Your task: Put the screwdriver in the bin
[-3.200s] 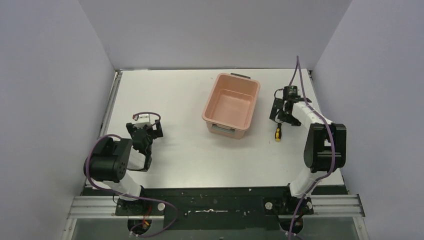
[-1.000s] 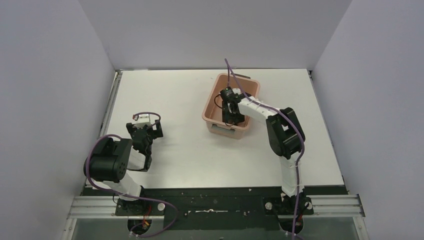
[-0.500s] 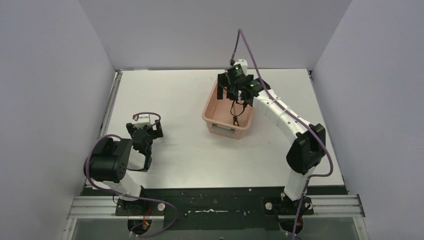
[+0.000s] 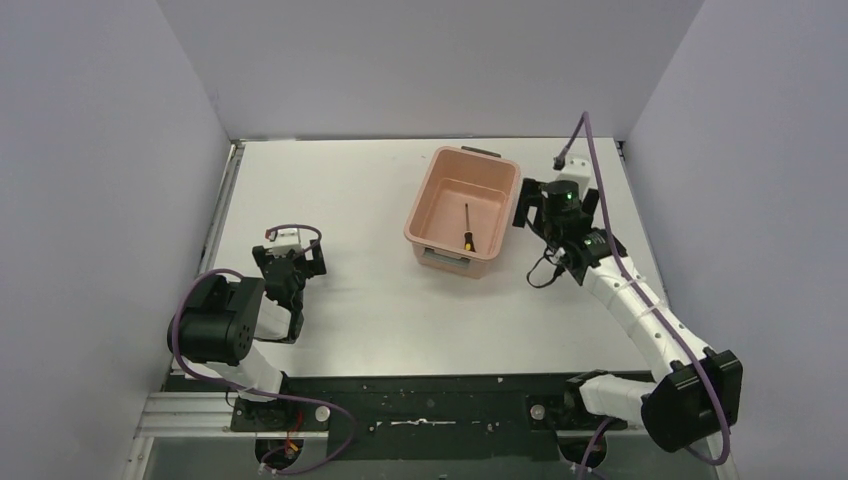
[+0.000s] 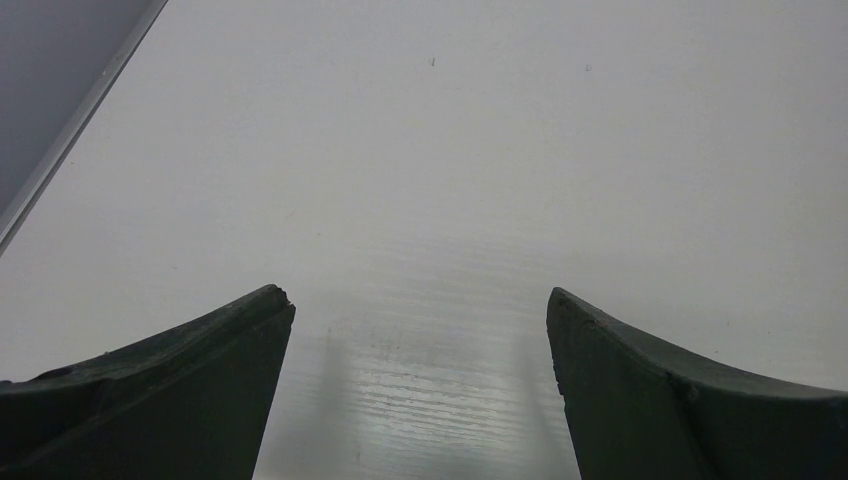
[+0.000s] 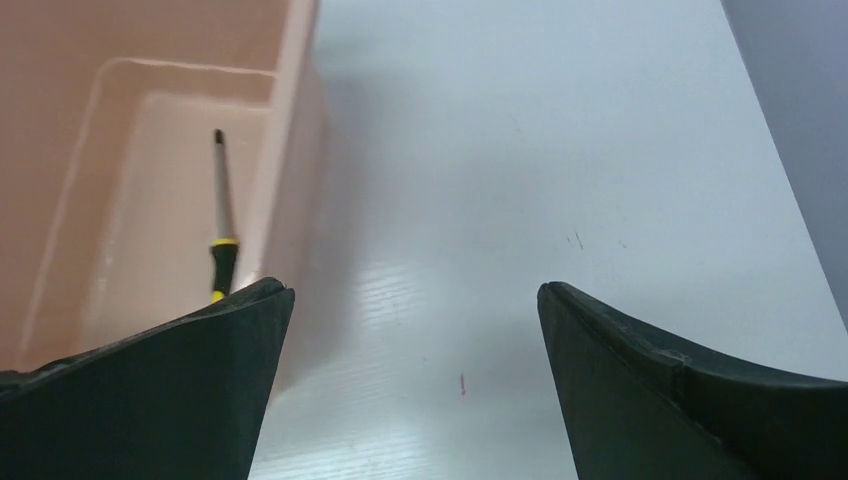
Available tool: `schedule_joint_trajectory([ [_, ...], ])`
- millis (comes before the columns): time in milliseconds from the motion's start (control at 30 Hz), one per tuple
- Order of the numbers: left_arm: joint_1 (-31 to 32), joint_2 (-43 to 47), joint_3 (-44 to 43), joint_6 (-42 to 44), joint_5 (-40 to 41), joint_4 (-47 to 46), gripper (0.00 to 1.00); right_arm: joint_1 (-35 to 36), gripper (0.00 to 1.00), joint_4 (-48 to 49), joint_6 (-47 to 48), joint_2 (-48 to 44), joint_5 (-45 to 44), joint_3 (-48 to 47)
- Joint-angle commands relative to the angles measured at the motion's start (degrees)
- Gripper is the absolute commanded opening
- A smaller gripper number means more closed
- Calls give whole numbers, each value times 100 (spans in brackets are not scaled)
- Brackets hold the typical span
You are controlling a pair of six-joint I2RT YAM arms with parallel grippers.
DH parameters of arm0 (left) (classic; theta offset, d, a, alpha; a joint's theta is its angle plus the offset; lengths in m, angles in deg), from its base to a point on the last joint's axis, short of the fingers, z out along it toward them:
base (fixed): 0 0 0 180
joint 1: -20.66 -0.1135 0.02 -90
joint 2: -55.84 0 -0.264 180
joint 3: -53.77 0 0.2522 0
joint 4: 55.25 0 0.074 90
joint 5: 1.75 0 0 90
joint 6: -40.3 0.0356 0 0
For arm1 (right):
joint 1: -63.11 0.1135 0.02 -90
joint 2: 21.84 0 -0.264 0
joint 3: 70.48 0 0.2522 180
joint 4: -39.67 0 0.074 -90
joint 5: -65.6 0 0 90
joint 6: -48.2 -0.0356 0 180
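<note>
The small yellow-and-black-handled screwdriver (image 4: 467, 228) lies inside the salmon-pink plastic bin (image 4: 418, 205), its long axis running 12 to 6 o'clock with the handle at 6, at about 9 o'clock from the nearer right gripper (image 6: 415, 290), whose fingers stand wide apart and empty over the white tabletop (image 6: 500, 200).

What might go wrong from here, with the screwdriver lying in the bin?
The right tool, open, hangs close beside the salmon-pink rectangular plastic bin, on its right; a careless retreat might nudge it. The small yellow-and-black-handled screwdriver lies loose inside, so a hard bump could shift it.
</note>
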Motion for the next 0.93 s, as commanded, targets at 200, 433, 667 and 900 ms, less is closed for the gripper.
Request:
schedule_joint_trajectory([
  [200,-39,111,-129,42,-111,-164,97,-217,100,2832,-189,-1158,-371,3349],
  [433,-36,112,-129,49,-107,-167,97,-229,100,3592,-194,-1255,-430,4159],
  [667,-42,110,-131,44,-108,-161,97,-232,100,3664,-191,-1527,-580,4318],
  [900,-35,109,-132,46,-116,-147,97,-227,100,3695,-218,-1633,-646,4381],
])
